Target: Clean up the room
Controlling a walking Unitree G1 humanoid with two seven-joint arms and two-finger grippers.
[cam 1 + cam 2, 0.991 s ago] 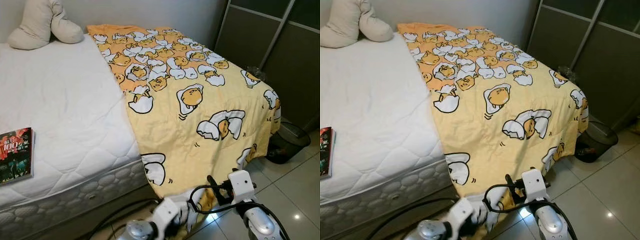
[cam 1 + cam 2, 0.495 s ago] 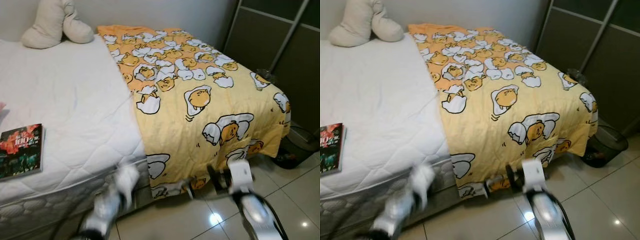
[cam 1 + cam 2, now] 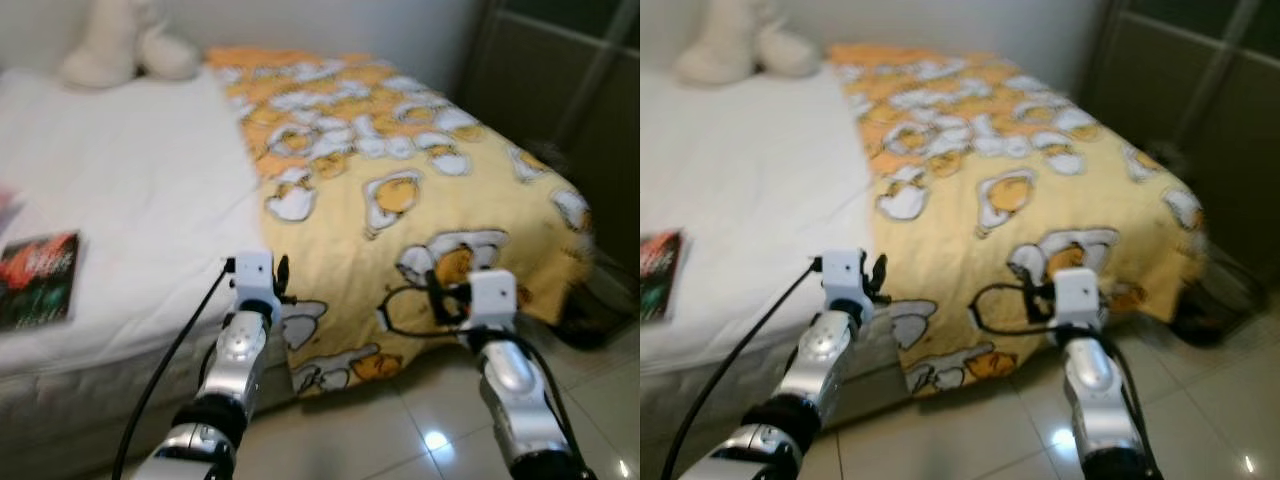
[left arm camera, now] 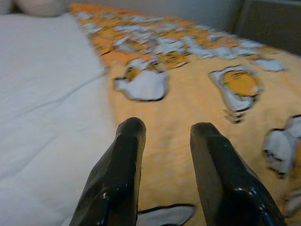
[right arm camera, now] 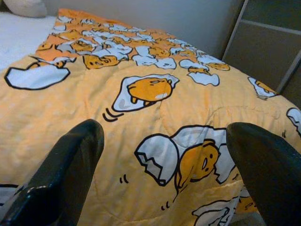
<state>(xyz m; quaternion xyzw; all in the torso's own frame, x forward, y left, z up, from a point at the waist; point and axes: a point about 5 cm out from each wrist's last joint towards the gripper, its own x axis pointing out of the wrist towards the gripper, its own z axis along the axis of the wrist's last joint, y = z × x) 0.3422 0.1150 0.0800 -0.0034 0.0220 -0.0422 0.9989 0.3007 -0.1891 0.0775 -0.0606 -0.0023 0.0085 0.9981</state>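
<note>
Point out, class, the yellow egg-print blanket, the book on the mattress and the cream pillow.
yellow egg-print blanket [image 3: 400, 190], left eye view, on its top surface over the bed.
book [image 3: 38, 278], left eye view, on its dark cover.
cream pillow [image 3: 105, 55], left eye view, on its middle, blurred.

**Home bedroom**

Bed with white quilted mattress [image 3: 130, 200], half covered by yellow egg-cartoon blanket [image 3: 420, 190]. Beige cushion [image 3: 120, 45] at the head end, book [image 3: 40, 280] on mattress. Glossy tiled floor [image 3: 390, 430], dark sliding wardrobe doors [image 3: 570, 90] beside bed.
</note>
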